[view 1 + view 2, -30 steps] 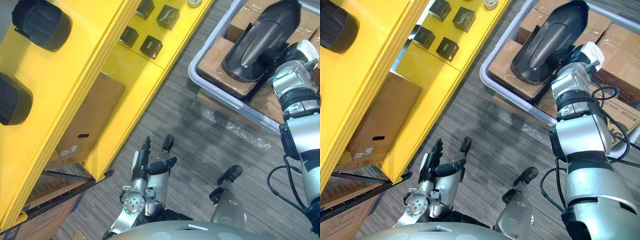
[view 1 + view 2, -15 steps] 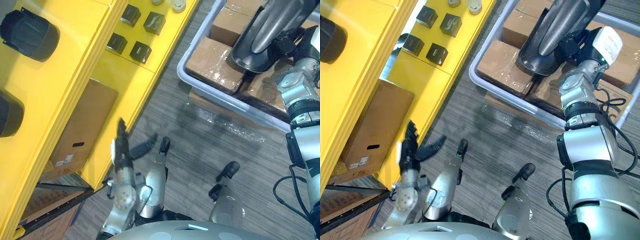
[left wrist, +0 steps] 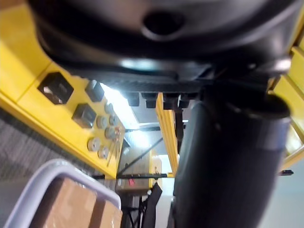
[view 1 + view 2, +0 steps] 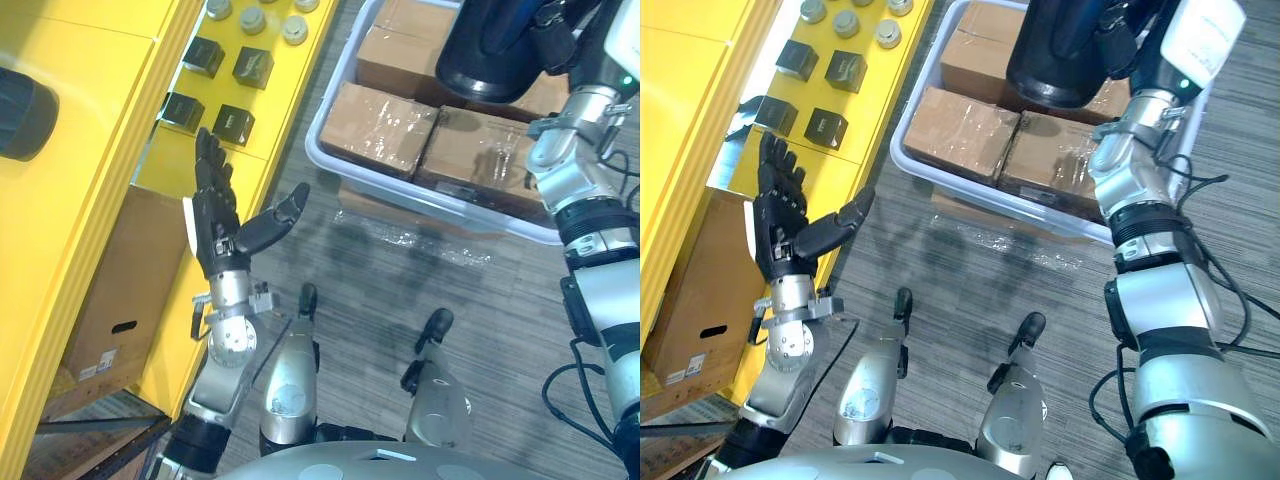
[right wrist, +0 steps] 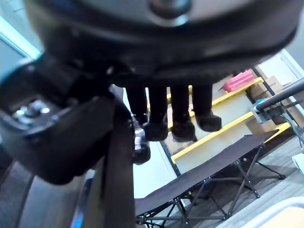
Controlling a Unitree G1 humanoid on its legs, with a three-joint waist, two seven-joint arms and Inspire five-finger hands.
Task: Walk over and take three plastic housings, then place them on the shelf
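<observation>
Housing (image 4: 490, 58) in right hand (image 4: 1128, 38), second housing (image 4: 22, 112) on yellow shelf (image 4: 95, 215)

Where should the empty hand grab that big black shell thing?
Probably the black housing by its rounded free end, from the robot's left: the right hand holds its right side, and the open left hand stands left of it.
</observation>
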